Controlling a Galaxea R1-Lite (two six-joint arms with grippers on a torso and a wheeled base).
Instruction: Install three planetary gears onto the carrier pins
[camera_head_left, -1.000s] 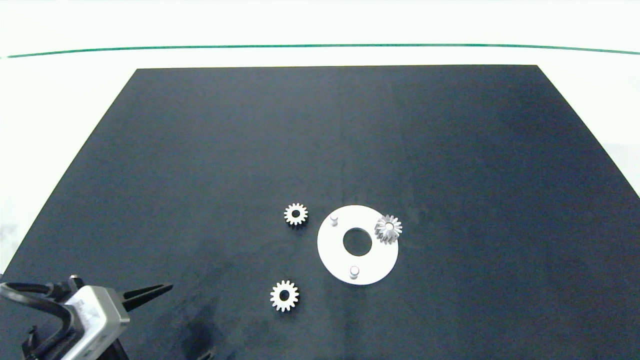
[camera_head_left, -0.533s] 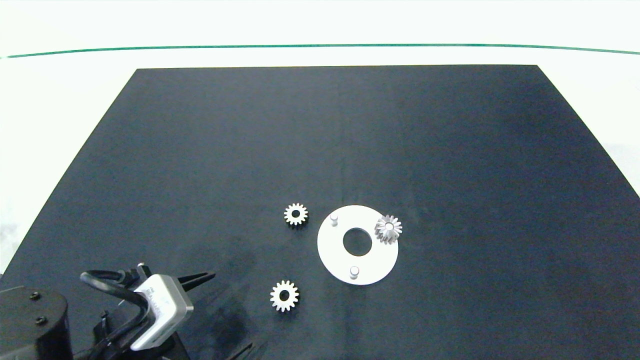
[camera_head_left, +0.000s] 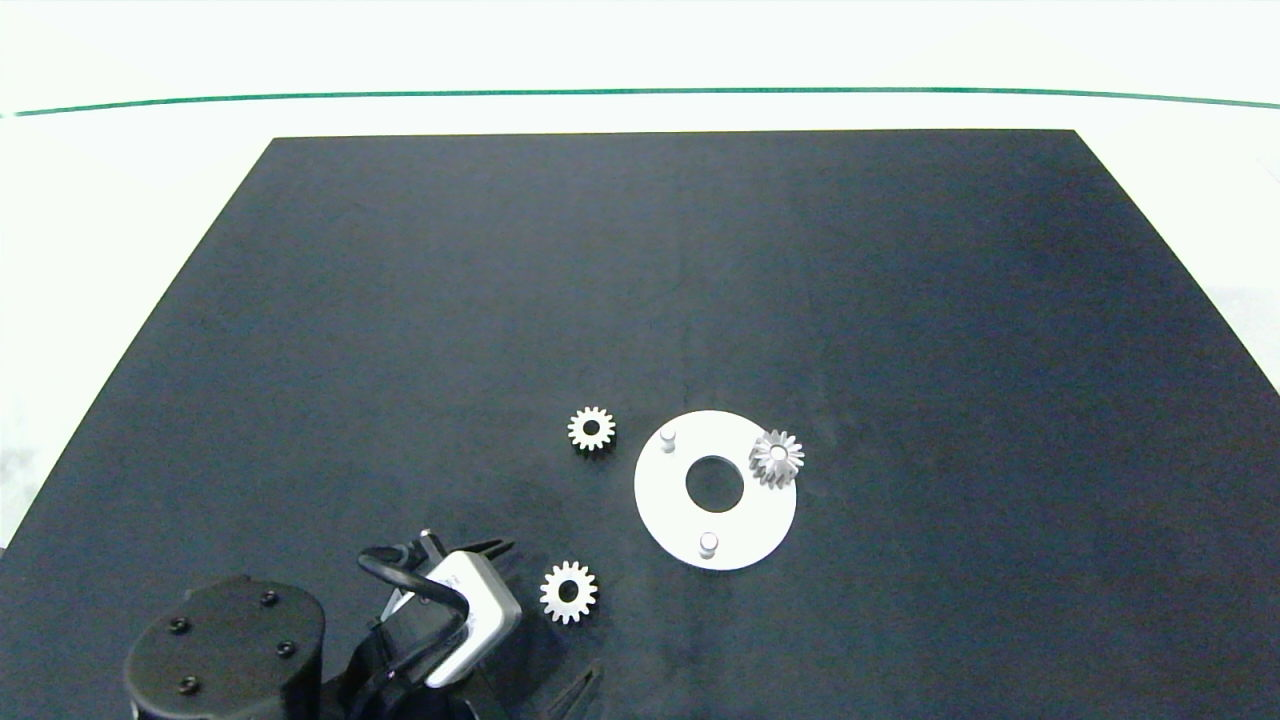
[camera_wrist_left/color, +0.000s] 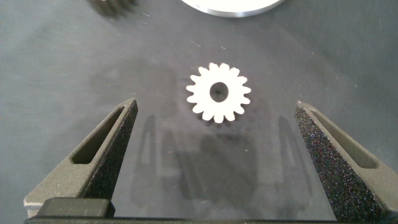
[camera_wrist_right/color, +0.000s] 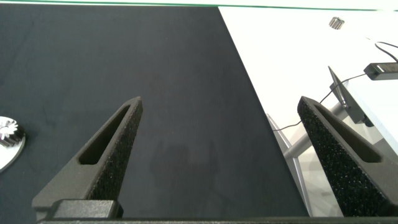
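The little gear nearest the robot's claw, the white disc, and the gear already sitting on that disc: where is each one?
nearest gear (camera_head_left: 568, 592), head view, on its toothed face.
white disc (camera_head_left: 660, 495), head view, bare flat surface.
mounted gear (camera_head_left: 776, 457), head view, its top.

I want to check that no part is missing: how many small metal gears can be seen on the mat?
3. One small silvery metal gear sits on the flat white disc; one lies left of the disc; one lies nearer, before the left tool.

Silvery-white parts on a black mat

The planetary gears are silvery-white; the disc and carrier pins white; mat matte black; tabletop white with a thin green line.
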